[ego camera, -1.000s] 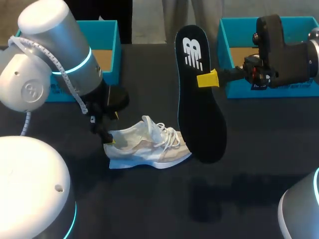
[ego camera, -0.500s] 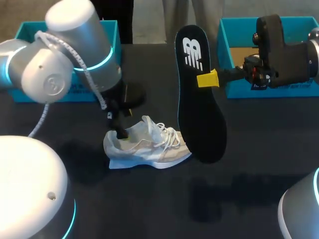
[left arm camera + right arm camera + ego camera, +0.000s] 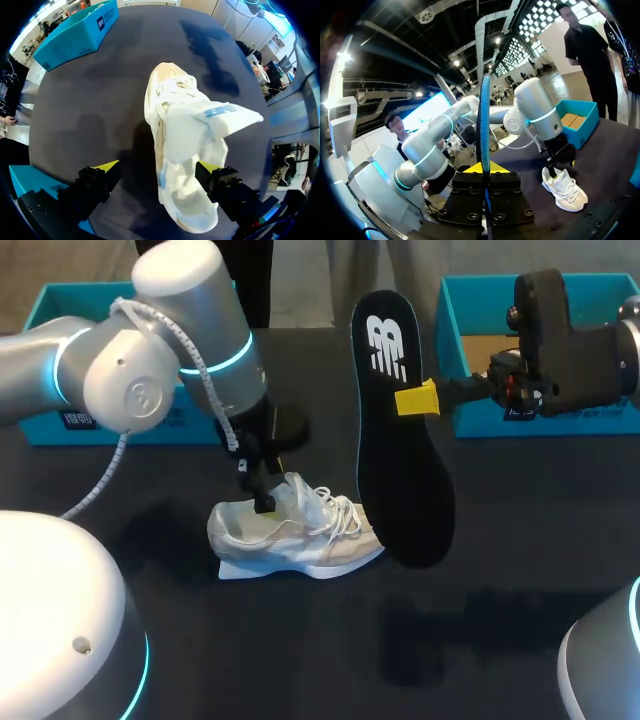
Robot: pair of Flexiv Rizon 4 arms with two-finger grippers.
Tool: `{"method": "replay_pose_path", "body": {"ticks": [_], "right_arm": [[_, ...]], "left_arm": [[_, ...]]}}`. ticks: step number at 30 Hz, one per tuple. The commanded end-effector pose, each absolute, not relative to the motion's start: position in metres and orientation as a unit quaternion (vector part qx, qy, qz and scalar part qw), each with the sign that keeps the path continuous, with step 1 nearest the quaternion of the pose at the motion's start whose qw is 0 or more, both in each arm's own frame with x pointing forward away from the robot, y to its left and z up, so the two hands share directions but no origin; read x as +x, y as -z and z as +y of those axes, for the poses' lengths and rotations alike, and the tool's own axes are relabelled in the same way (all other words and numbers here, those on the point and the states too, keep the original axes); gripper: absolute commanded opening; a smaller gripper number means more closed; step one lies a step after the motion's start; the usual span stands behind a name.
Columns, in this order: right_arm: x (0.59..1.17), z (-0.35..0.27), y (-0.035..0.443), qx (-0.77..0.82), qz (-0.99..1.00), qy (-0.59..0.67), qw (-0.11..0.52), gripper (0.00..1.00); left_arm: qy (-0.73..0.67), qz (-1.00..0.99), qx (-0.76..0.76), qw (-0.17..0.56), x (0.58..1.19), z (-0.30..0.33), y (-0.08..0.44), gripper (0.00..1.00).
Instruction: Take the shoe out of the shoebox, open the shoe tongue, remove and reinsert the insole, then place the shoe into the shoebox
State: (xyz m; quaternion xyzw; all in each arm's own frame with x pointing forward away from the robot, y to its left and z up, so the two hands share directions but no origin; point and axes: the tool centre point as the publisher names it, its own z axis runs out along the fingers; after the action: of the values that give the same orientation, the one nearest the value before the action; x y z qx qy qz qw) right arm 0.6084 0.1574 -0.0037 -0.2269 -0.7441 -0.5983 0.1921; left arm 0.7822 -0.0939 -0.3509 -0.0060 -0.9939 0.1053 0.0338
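Starting at the far left, a teal shoebox (image 3: 40, 432) is sitting against the far edge of the dark table (image 3: 480, 570), partly hidden by my left arm, which is coming in from the left and angling steeply down. The left gripper (image 3: 265, 495) is hanging over the heel end of the white shoe (image 3: 300, 535), which is lying on its sole near the middle of the table with its toe pointing right. In the left wrist view the left gripper (image 3: 159, 166) is spread wide, one tip over the shoe (image 3: 185, 135) and the other over bare table beside it, pinching nothing. Open dark surface is running along the near side. Just right of the shoe, the black insole (image 3: 400, 440) is hanging upright above the table, clamped in the right gripper (image 3: 417, 400), whose arm is reaching in level from the right. A second teal shoebox (image 3: 470, 420) is sitting at the far right.
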Motion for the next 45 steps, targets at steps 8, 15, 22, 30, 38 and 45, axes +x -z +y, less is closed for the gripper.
{"method": "replay_pose_path", "body": {"ticks": [8, 15, 22, 30, 38, 45], "right_arm": [[0.61, 0.16, 0.004, -0.227, -0.745, 0.597, 0.193, 0.0], [0.61, 0.16, 0.004, -0.227, -0.745, 0.597, 0.193, 0.0], [0.61, 0.16, 0.004, -0.227, -0.745, 0.597, 0.193, 0.0], [0.61, 0.16, 0.004, -0.227, -0.745, 0.597, 0.193, 0.0], [0.61, 0.16, 0.004, -0.227, -0.745, 0.597, 0.193, 0.0], [0.61, 0.16, 0.004, -0.227, -0.745, 0.597, 0.193, 0.0]], "left_arm": [[-0.092, -0.995, -0.008, 0.045, 0.786, -0.1, 0.371, 1.0], [-0.088, -0.995, -0.002, 0.054, 0.786, -0.098, 0.384, 1.0], [-0.085, -0.995, -0.003, 0.058, 0.788, -0.1, 0.39, 0.78], [-0.088, -0.993, -0.007, 0.072, 0.786, -0.104, 0.393, 0.48], [-0.092, -0.993, -0.012, 0.078, 0.784, -0.103, 0.392, 0.0], [-0.101, -0.99, -0.046, 0.09, 0.786, -0.099, 0.383, 0.0]]}}
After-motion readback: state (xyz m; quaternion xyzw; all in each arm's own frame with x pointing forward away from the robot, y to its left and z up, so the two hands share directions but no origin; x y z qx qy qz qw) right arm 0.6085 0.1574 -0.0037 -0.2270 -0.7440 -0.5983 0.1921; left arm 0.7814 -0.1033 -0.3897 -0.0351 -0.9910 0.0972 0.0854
